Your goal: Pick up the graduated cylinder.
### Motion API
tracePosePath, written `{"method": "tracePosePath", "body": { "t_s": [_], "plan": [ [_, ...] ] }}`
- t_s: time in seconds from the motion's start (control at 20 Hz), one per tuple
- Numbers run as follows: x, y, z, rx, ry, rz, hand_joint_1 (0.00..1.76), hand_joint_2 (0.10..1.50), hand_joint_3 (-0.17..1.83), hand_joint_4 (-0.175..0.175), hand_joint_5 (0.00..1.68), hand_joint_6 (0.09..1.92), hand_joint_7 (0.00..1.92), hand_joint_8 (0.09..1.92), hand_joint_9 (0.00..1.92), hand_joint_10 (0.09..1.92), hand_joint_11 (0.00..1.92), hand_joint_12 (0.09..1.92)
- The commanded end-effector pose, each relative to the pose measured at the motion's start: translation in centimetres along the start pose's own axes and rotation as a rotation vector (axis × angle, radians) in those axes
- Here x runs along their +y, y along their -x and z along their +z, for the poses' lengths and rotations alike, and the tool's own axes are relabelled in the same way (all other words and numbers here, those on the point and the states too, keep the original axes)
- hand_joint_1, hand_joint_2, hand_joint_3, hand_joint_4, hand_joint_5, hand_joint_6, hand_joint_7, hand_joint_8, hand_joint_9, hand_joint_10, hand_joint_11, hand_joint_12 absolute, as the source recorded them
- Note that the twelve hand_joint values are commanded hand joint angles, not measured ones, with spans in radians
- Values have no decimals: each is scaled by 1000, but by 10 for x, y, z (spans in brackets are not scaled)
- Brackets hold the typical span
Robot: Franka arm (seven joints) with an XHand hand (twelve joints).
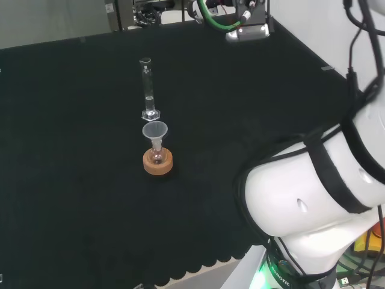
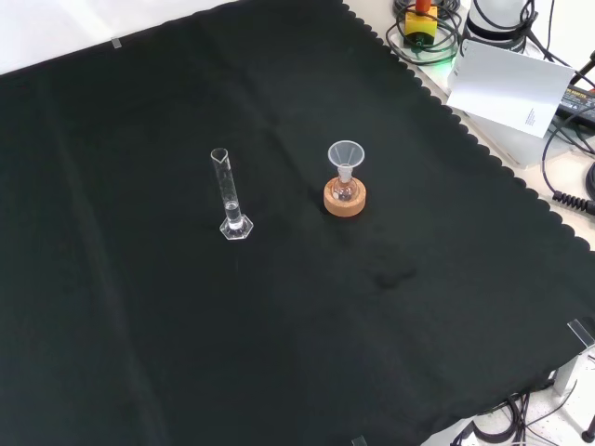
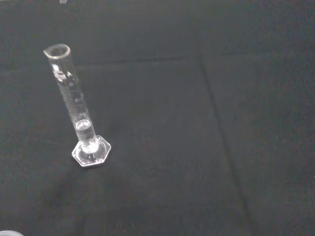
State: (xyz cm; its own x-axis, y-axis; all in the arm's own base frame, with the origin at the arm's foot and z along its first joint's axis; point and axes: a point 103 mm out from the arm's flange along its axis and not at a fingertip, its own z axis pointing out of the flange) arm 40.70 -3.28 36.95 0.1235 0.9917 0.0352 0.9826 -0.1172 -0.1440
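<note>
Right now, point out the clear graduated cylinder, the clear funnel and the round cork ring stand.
Clear graduated cylinder (image 2: 229,190): front view, mid-tube.
Clear funnel (image 2: 346,153): front view, cone wall.
Round cork ring stand (image 1: 157,163): head view, front of the ring's side.

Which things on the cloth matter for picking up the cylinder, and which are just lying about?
For the job:
- graduated cylinder, upright on its hexagonal foot, a little liquid at the bottom, untouched

Lying about:
- funnel seated in a small flask
- cork ring under that flask
- white card off the cloth's edge
</note>
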Motion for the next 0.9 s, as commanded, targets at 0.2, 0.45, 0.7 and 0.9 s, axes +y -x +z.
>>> {"method": "tracePosePath", "body": {
  "t_s": [0.2, 0.45, 0.7, 0.9],
  "plan": [
    [114, 6, 53, 30, 42, -73, 211, 1306, -37, -25, 260, 87, 54, 510, 482, 87, 142, 1355],
    [128, 2, 78, 63, 48, -131, 312, 1255, -64, -30, 268, 87, 105, 539, 528, 87, 162, 1358],
    [138, -10, 105, 123, 30, -202, 453, 1186, -117, -40, 333, 87, 215, 599, 590, 132, 201, 1359],
    [147, -22, 126, 157, 9, -228, 489, 1185, -172, -42, 350, 87, 221, 626, 466, 459, 212, 1356]
  ]
}}
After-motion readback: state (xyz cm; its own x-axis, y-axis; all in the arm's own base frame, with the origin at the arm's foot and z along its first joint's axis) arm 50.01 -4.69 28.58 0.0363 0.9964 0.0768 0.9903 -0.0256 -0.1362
